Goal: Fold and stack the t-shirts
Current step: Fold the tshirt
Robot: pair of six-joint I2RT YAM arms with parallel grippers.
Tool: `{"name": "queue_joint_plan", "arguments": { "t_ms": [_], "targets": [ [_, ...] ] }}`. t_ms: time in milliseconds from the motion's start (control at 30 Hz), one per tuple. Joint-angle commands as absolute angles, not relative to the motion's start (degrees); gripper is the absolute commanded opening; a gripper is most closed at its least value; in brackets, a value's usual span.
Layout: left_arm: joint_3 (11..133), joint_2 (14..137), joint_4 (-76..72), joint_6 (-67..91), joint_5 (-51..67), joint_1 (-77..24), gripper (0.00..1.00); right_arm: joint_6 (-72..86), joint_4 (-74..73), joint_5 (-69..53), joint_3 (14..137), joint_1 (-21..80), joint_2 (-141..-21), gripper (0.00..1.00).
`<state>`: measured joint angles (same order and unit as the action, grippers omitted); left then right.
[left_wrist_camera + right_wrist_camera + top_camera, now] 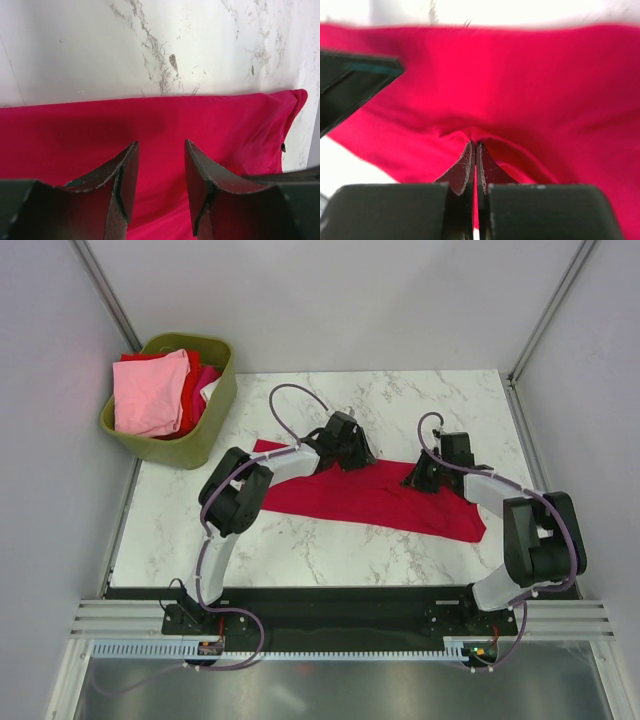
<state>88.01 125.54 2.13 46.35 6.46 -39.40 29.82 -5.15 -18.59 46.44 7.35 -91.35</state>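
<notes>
Left end effector, top view: the left end effector sits low over the far edge of the crimson t-shirt, near the middle of its length.
Right end effector, top view: the right end effector is down on the same far edge, further right.
Crimson t-shirt, top view: it lies spread as a long, slanted band across the middle of the marble surface, and no fold is complete.
Basket, top view: the olive basket at the far left corner holds a crumpled pink t-shirt with redder cloth under it.
Left end effector, left wrist view: the fingers are spread, with nothing between them, just above the crimson t-shirt. A small dark neck label shows at its right edge.
Right end effector, right wrist view: the right end effector is pressed together, pinching a raised ridge of the crimson t-shirt.
Progress: early, by my reading. One grip is made and the other is not, nothing is stacked, and the basket shirts are untouched.
</notes>
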Motion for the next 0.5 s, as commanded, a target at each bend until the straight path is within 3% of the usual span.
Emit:
{"name": "queue_joint_plan", "arguments": {
  "t_ms": [0, 167, 200, 233, 300, 467],
  "targets": [
    [90.53, 126.12, 3.78, 47.81, 7.38, -39.55, 0.48, 29.27, -4.83, -24.07, 44.04, 7.65, -85.10, 0.00],
    [90.61, 126.03, 3.78, 47.55, 7.29, -39.55, 0.48, 33.73, -3.61, -31.01, 38.42, 8.00, -79.02, 0.04],
    [90.62, 126.04, 3.78, 47.64, 7.29, -39.55, 0.48, 34.62, -3.69, -31.81, 37.71, 8.35, -77.53, 0.10],
    [90.70, 126.12, 3.78, 47.55, 7.29, -39.55, 0.48, 35.15, -3.87, -34.77, 36.40, 8.35, -76.82, 0.30],
    [90.70, 126.12, 3.78, 47.55, 7.29, -39.46, 0.48, 36.91, -4.04, -37.43, 35.25, 8.35, -74.37, 0.45],
    [90.70, 125.69, 3.78, 47.02, 7.12, -39.64, 0.48, 34.29, -10.80, -30.54, 38.40, 8.00, -66.64, 0.50]
  ]
}}
